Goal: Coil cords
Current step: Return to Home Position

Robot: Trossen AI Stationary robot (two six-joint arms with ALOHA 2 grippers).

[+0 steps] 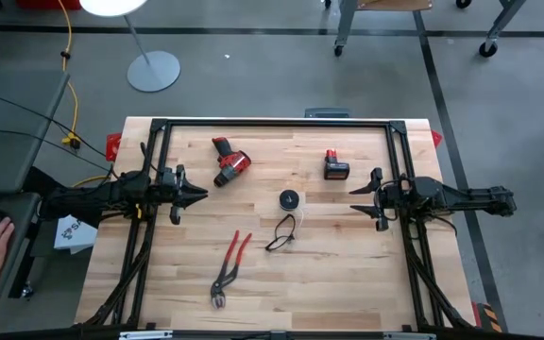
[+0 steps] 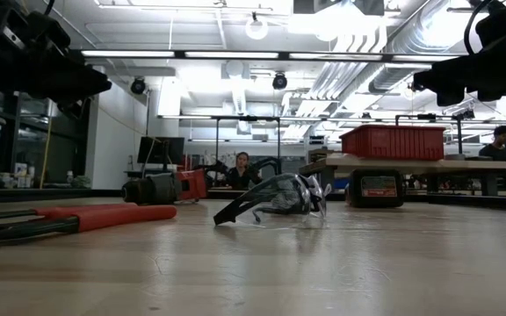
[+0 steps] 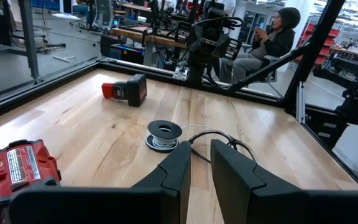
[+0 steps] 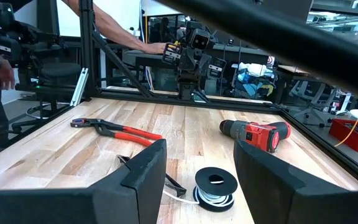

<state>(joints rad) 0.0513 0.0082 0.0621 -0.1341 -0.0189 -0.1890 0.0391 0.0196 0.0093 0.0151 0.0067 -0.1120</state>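
Red-handled pliers lie closest to you on the counter, with safety glasses just beyond them. Your white cord sits wound on the black spool mid-counter, with a short tail trailing toward the glasses. Your left end effector hangs over the counter's left edge, fingers narrowly parted. Your right end effector hangs over the right edge, partly open.

I see bright, even overhead light — ceiling strips blown out in the low view, tabletop blurred up close, shadows soft.
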